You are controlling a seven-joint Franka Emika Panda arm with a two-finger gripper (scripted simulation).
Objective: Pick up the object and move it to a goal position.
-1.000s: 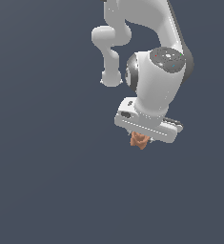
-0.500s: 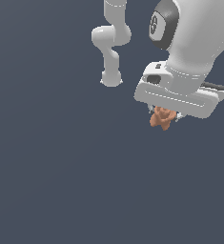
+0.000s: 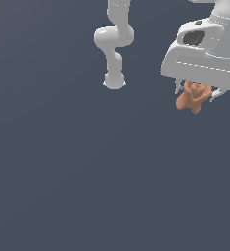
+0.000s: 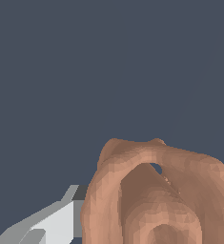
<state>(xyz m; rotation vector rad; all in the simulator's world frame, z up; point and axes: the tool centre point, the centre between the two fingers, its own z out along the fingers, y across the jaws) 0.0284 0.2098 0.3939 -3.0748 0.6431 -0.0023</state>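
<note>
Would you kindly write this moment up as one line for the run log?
phase: carry | tool: shut on lump | lump: orange-brown, lifted, hanging below the tool | location: upper part of the exterior view's right

The gripper (image 3: 195, 94) has moved toward the exterior view's right and looks bigger and closer than a second ago. The object (image 3: 192, 98) has gone along with it, between the fingers.
</note>
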